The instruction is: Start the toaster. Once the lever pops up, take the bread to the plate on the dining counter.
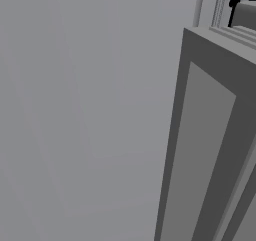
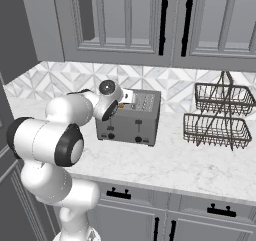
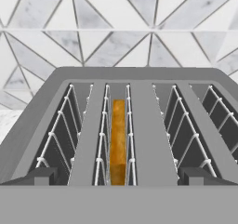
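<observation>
The bread sits edge-up, low in the toaster's second slot. The jaws stand wide apart, holding nothing; descending off-centre risks snagging the wire guides.

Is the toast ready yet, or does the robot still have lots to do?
Not on the plate yet. The bread sits down in a slot of the toaster, its top edge golden brown. Whether toasting has finished can't be told. The gripper hovers open just above that slot, holding nothing. Left to do: grab the slice, lift it out and carry it to the plate on the dining counter.
</observation>
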